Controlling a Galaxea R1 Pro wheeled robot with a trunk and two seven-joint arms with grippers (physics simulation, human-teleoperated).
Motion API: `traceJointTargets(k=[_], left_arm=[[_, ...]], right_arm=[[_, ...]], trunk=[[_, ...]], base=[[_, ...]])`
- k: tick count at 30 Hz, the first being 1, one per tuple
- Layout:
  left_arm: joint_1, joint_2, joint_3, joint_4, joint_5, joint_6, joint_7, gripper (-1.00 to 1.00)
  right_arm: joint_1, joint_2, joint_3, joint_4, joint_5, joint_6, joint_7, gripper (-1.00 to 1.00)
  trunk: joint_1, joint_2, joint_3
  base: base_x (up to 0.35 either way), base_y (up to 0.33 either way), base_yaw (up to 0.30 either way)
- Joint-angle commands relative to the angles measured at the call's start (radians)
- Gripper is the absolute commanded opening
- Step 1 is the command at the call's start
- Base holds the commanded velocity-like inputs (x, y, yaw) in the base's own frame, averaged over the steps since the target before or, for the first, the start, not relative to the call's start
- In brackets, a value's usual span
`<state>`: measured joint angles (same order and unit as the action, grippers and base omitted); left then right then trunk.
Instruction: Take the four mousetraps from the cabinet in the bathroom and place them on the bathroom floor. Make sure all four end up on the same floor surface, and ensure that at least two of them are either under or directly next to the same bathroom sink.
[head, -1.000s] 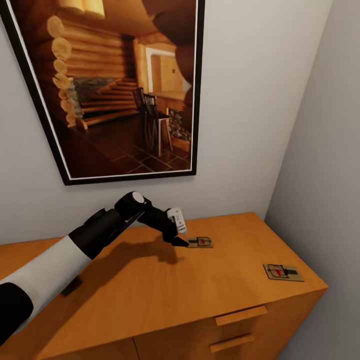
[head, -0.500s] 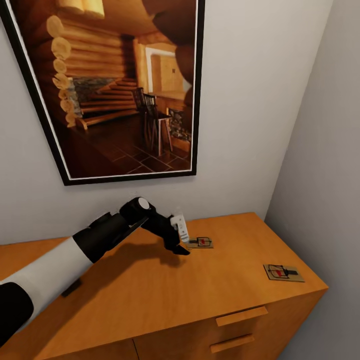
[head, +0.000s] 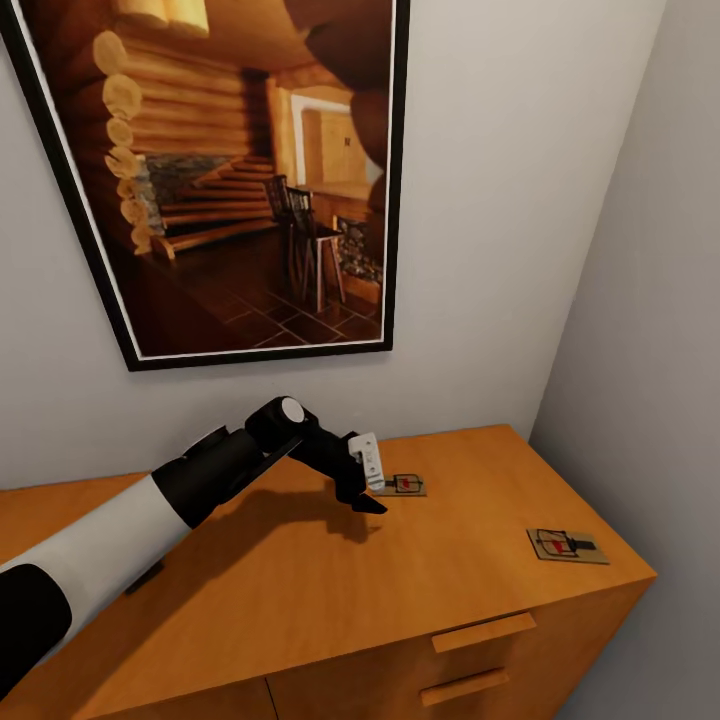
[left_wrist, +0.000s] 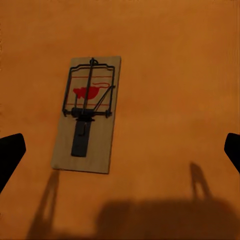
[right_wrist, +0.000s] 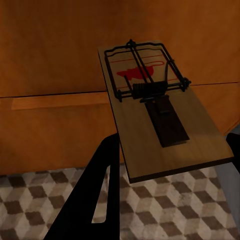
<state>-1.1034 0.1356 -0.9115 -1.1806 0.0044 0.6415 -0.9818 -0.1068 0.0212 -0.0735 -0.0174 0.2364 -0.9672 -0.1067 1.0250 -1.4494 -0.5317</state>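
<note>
A mousetrap (head: 403, 485) lies flat on the cabinet (head: 300, 590) top near the back wall. My left gripper (head: 365, 497) hangs just left of it, open. In the left wrist view that mousetrap (left_wrist: 90, 112) lies on the orange top (left_wrist: 175, 75), ahead of the wide-apart black fingertips (left_wrist: 10, 155), nearer the left one. A second mousetrap (head: 567, 545) rests near the cabinet's right front corner. My right gripper (right_wrist: 172, 140) is shut on a third mousetrap (right_wrist: 160, 110), held level in front of the cabinet front (right_wrist: 50, 50), above the cube-patterned bathroom floor (right_wrist: 40, 210). The sink is out of view.
A large dark-framed picture (head: 230, 170) hangs on the wall behind the cabinet. A grey side wall (head: 650, 300) closes in right beside the cabinet's right end. Two slab drawer handles (head: 483, 631) stick out of the front below the right corner.
My left arm has shifted slightly to the right, bringing the open gripper closer to the mousetrap by the wall. Both mousetraps on the top stay put.
</note>
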Motion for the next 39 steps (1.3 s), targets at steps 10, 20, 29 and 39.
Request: traceJointTargets(k=[10,20,29,39], left_arm=[[-0.001,0.004,-0.002,-0.004,0.001,0.0,-0.002,1.0],[-0.001,0.007,-0.001,0.002,0.0,-0.001,-0.002,1.0],[-0.001,0.007,0.0,0.007,0.0,-0.001,-0.002,1.0],[-0.001,0.014,0.003,0.021,0.007,-0.034,-0.068,1.0]], right_arm=[[-0.001,0.0,-0.007,0.0,0.009,0.003,-0.005,-1.0],[-0.001,0.0,-0.006,0.0,0.009,0.004,-0.004,-1.0],[-0.001,0.0,-0.007,0.0,0.009,0.004,-0.004,-1.0],[-0.001,0.0,-0.007,0.0,0.009,0.004,-0.004,-1.0]], trunk=[[0.0,-0.001,-0.001],[0.0,-0.001,-0.001],[0.0,-0.001,-0.001],[0.0,-0.001,-0.001]], base=[[0.0,0.0,0.0],[0.0,0.0,0.0],[0.0,0.0,0.0],[0.0,0.0,0.0]])
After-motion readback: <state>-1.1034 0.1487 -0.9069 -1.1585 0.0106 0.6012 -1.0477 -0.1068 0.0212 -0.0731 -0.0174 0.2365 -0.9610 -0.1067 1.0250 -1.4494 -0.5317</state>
